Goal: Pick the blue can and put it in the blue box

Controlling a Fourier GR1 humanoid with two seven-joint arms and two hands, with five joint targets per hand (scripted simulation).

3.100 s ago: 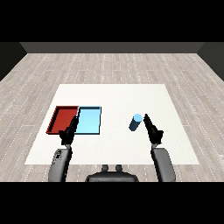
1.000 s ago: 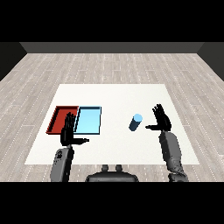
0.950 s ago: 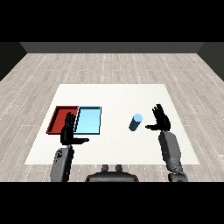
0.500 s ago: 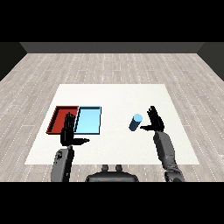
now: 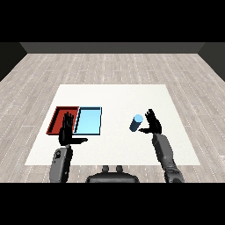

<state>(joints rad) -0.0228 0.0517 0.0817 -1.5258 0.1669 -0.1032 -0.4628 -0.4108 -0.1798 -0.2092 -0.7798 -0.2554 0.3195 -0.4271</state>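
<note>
Holding the right hand point(image 5: 152, 125) open, fingers spread and pointing up and away, palm facing the blue can point(image 5: 136, 123), nothing gripped. Hovering just to the right of that can, thumb reaching toward its lower part; contact impossible to judge from the head view. Extending the grey right forearm point(image 5: 165, 154) back from the hand toward the lower right corner of the view.

Standing the blue can upright on the white table point(image 5: 114, 96), well to the right of the light blue tray point(image 5: 88, 121), apart from it and outside both trays.

Keeping the left hand point(image 5: 67, 132) open too, fingers straight and pointing away, thumb stuck out toward the can's side, nothing held. Overlapping the near edge of the red tray point(image 5: 58, 118) and the near left corner of the light blue tray. Lying side by side, red tray to the left of the light blue one, sides touching, far to the left of the can.
</note>
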